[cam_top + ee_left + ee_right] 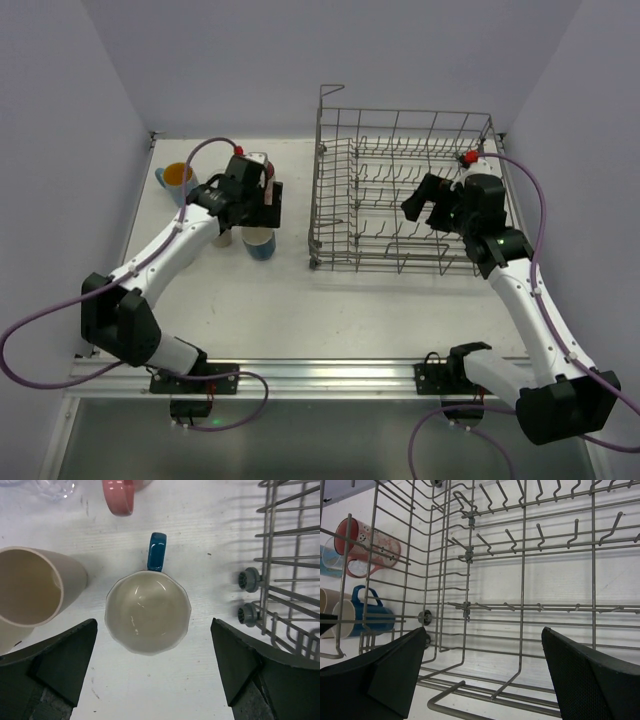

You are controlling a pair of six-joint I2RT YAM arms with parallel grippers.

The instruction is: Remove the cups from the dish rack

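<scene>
left gripper (154,630): fingers spread wide on either side of the dark blue mug (148,612), a gap on both sides, gripping nothing
right gripper (485,635): jaws wide apart, nothing between them, above the dish rack (522,580)
top view only: both arms whole; left gripper (265,205) over the cups left of the dish rack (400,190); right gripper (425,205) above the rack; light blue mug (177,180) with orange inside stands far left on the table (300,320), apart from the rest
left wrist only: straight down into the dark blue mug, cream inside, handle pointing away from the camera; beige cup (30,585) just left of it, tilted; pink mug (120,495) rim and clear glass (55,487) at top edge; rack (285,565) wall with two small wheels on the right
right wrist only: rows of upright prongs on the rack floor; through the wire wall, pink mug (367,545) with white pattern, clear glass (332,552), dark blue mug (367,615)
cups location: on the table left of the rack, outside it
rack look: grey wire, tall grid sides
</scene>
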